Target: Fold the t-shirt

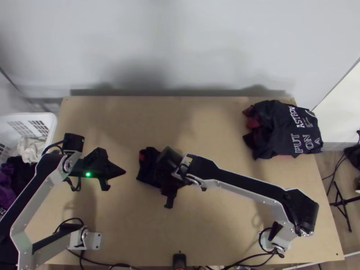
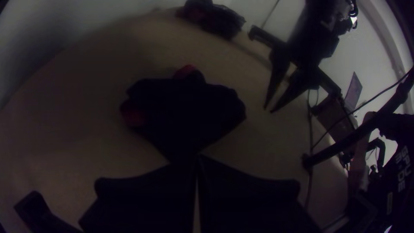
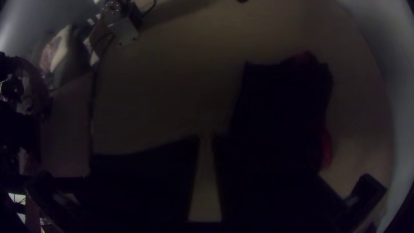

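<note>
T-shirt [image 1: 145, 176] on the table [image 1: 216, 238], right of the left claw [image 1: 125, 172], near the right claw [image 1: 168, 180], other clothing [image 1: 288, 130] farther back and well right of both claws, laundry [image 1: 29, 148] in a basket [image 1: 51, 121] left of them.

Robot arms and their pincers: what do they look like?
The left arm and right arm have silver-grey links, black joints and black cables; the left pincer and right pincer have wide flat black fingers. A green light glows near the left pincer.

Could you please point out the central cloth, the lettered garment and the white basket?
Central cloth [image 2: 185, 108]: left wrist view, dark middle.
Lettered garment [image 1: 280, 130]: top view, dark fabric.
White basket [image 1: 50, 118]: top view, rim.
</note>
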`<state>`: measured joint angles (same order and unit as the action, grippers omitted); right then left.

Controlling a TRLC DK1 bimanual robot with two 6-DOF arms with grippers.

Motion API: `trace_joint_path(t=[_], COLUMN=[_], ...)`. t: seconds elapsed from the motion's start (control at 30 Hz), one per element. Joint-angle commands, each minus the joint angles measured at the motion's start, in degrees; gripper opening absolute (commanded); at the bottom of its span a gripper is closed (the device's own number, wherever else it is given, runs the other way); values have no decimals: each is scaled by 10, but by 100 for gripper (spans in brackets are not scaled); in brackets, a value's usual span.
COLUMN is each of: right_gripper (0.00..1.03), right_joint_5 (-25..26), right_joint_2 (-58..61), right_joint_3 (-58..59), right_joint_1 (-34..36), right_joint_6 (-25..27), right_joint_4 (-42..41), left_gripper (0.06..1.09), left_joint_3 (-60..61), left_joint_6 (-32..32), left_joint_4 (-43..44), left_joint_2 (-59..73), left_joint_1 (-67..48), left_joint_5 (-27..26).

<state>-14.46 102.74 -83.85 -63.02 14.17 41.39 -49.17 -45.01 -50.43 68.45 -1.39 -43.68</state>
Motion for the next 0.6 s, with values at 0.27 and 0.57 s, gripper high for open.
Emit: trace_joint_path(t=[0.27,0.57], right_gripper=[3,3], right_joint_5=[-36,13], right_joint_2=[71,116], right_joint_3=[-10,-24], right_joint_1=[-35,-25], right_joint_6=[15,48], right_joint_4=[-4,-35], left_gripper=[13,13], left_joint_3=[5,1], left_joint_6=[13,13], left_joint_4=[7,7], left_joint_2=[-10,-13], left_joint_1=[2,20], left_joint_5=[0,0])
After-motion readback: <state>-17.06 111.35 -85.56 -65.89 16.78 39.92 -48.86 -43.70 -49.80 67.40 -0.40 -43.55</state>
